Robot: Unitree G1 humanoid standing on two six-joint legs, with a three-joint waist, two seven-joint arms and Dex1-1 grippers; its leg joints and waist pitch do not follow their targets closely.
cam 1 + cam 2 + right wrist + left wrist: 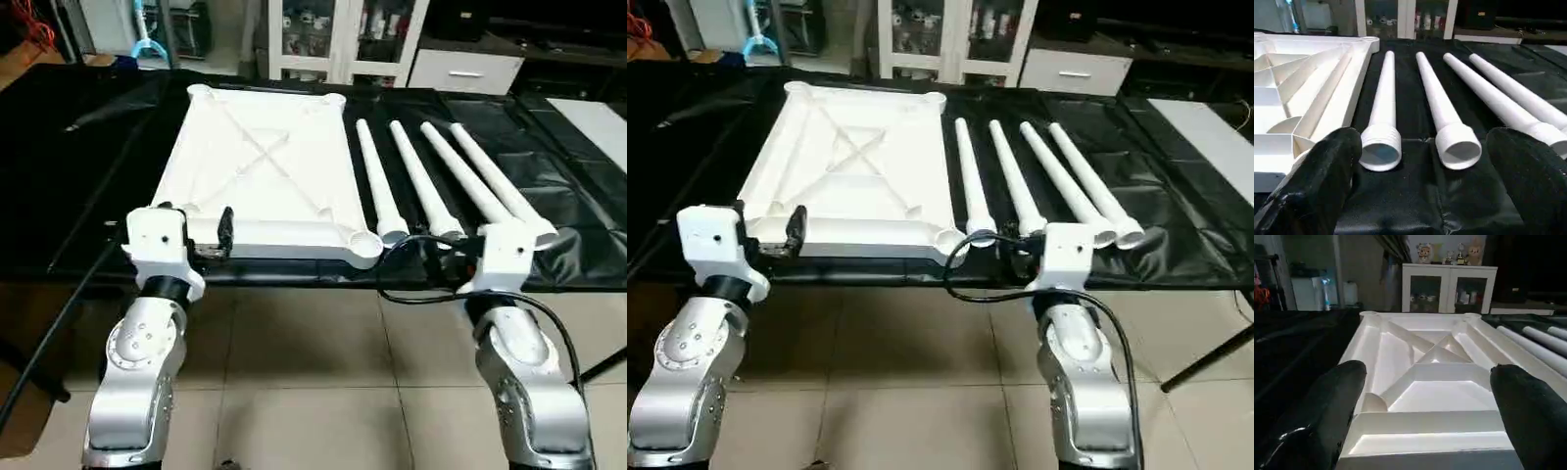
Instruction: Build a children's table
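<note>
The counter (88, 147) is draped in a black, shiny cover that wrinkles near its front edge. Behind it stand a white cabinet (343, 39) with glass doors, small figures visible through the glass and on top, and a low white drawer unit (465, 69) to its right. A pale blue object (147, 44) stands on the floor at the far left. A black cable (431, 294) loops from the right wrist across the counter's front edge. The floor (323, 372) below is tiled.

The tabletop (260, 171) lies upside down on the counter, its X-shaped ribs facing up and a round socket at each corner. Nothing sits inside its ribbed compartments. Its near edge lies close to the counter's front edge.

Four legs (421, 181) lie side by side on the cover just to the right of the tabletop, fanned slightly, their wide threaded ends toward the robot. The leftmost leg (1382, 112) lies just beside the tabletop's long side, apart from it; its open end looks hollow.

The left pincer (1430, 416) is spread wide, its black fingers (1327, 416) framing the near edge of the tabletop without touching it. The right pincer (1425, 181) is likewise spread wide and holds nothing, facing the wide ends of the two left legs.
</note>
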